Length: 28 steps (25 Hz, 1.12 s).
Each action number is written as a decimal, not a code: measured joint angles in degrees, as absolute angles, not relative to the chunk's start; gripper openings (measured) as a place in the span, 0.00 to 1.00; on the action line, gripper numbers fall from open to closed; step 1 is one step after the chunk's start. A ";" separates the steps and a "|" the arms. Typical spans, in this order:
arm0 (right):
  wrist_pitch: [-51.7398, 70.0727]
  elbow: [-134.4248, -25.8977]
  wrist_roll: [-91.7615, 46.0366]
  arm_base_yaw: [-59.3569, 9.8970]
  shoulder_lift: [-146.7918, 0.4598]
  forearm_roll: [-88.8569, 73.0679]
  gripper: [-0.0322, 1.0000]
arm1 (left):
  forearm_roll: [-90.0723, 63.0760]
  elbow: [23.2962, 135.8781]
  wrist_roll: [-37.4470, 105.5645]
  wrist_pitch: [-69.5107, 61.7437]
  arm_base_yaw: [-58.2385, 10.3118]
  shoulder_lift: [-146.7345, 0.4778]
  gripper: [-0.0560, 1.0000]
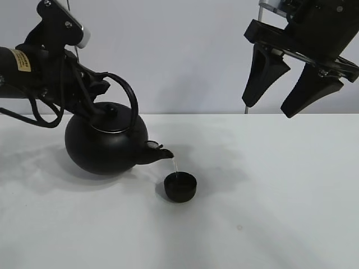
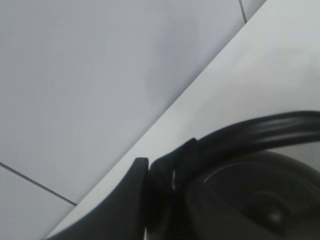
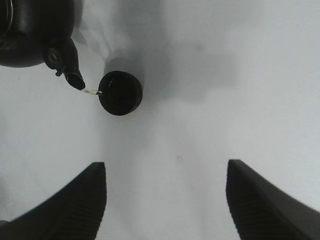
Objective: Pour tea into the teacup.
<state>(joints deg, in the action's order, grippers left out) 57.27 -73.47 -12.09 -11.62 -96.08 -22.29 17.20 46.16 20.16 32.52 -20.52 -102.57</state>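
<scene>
A round black kettle is tipped with its spout toward the small black teacup standing on the white table. A thin stream of tea runs from the spout into the cup. My left gripper is shut on the kettle's arched handle, and the left wrist view shows a finger pressed against that handle. High at the back right, my right gripper hangs open and holds nothing. Its wrist view looks down past its fingers onto the teacup, the stream and the kettle.
The white table stretches to the right and toward the front of the cup. A pale wall stands behind the table's far edge. A small speck marks the tabletop at the front right.
</scene>
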 joint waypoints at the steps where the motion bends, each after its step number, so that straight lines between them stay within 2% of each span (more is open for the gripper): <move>1: 57.27 -73.47 -12.09 -11.62 -96.08 -22.29 0.49 | 17.20 46.16 18.11 32.51 -20.52 -102.57 0.16; 6: 57.27 -73.47 -12.09 -11.62 -96.08 -22.28 0.49 | 17.26 46.16 4.50 32.51 -20.52 -102.16 0.16; 11: 57.27 -73.47 -12.09 -11.62 -96.08 -22.18 0.49 | 17.48 46.16 -2.01 29.83 -20.52 -99.11 0.16; 19: 57.27 -73.47 -12.07 -11.62 -96.08 -22.12 0.49 | 16.90 42.08 -3.51 28.24 -20.46 -97.08 0.16; 28: 57.46 -73.47 -12.07 -11.62 -96.08 -22.12 0.49 | 14.08 31.68 -3.45 38.36 -20.46 -97.03 0.16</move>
<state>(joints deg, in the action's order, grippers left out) 57.46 -73.47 -12.07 -11.62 -96.08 -22.12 14.08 31.68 -3.45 38.36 -20.46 -97.03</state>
